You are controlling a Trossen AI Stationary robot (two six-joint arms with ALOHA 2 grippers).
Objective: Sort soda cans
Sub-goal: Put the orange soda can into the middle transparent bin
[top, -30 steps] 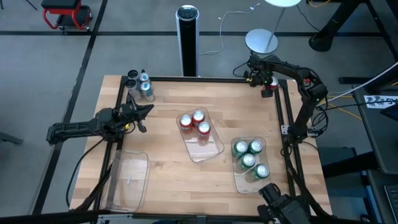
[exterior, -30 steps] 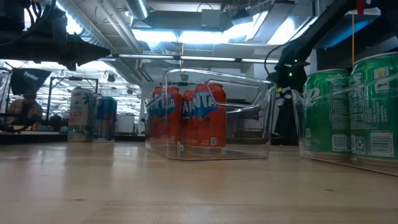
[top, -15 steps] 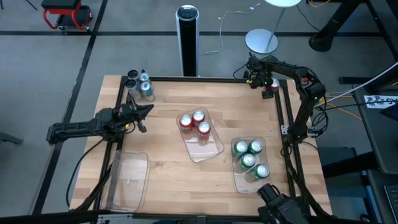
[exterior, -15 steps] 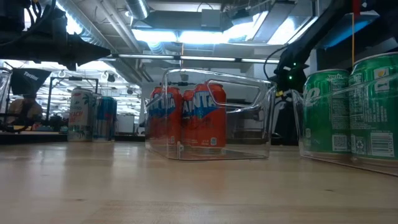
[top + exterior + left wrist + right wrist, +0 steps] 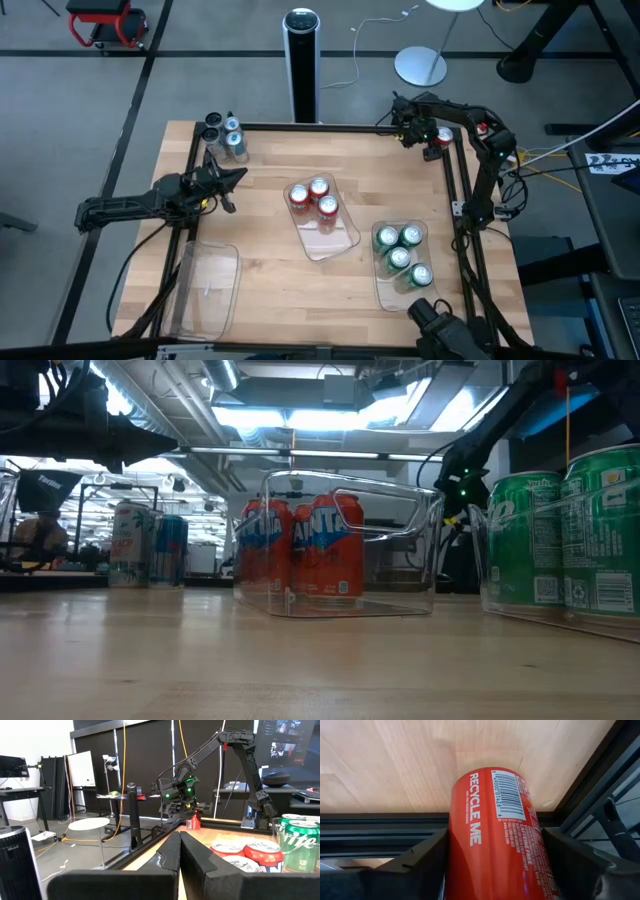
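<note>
One red can (image 5: pixel 495 835) stands at the bench (image 5: pixel 270 200) far right corner between the right end effector (image 5: pixel 428 137) open fingers, tight to the black frame rail (image 5: pixel 380 827); an off-centre close could topple it, while the left end effector (image 5: pixel 232 180) waits closed.

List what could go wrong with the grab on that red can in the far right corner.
1. The red can stands against the dark frame rail at the table's corner; a finger of the right gripper might catch the rail.
2. The fingers bracket the can but show gaps on both sides, so lifting now could drop it.
3. The red-can tray already holds three cans; placing a fourth could knock them.
</note>
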